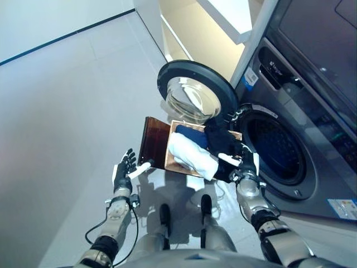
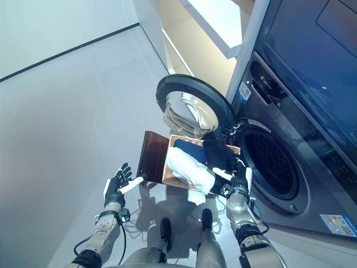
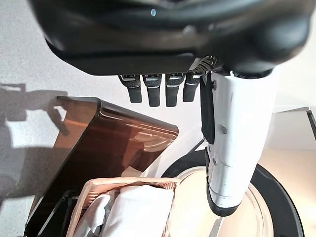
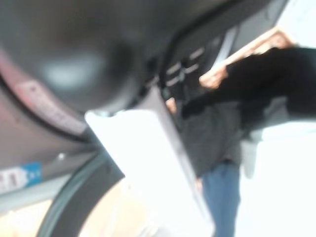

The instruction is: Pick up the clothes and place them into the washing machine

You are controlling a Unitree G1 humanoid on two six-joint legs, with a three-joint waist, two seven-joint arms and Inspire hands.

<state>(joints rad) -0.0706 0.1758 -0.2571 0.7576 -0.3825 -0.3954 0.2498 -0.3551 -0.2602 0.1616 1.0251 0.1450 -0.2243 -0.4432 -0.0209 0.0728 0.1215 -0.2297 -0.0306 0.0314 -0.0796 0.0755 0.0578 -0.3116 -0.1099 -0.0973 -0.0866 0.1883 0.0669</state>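
Observation:
A wicker basket (image 1: 170, 146) rests on a brown stool (image 1: 152, 142) in front of the washing machine (image 1: 312, 111). In it lie a white cloth (image 1: 192, 153) and a blue cloth (image 1: 192, 135). A black garment (image 1: 218, 138) drapes over the basket's right side, and my right hand (image 1: 245, 164) is opening at its lower end beside the drum opening (image 1: 273, 151). The right wrist view shows the black garment (image 4: 266, 79) just past the fingers. My left hand (image 1: 124, 170) hangs open left of the stool, holding nothing, its white thumb near the stool's edge.
The round glass door (image 1: 195, 92) stands swung open behind the basket. A white cabinet (image 1: 223, 22) rises behind the machine. Pale floor (image 1: 67, 111) stretches to the left. The left wrist view shows the stool (image 3: 108, 143) and basket (image 3: 86, 197) close ahead.

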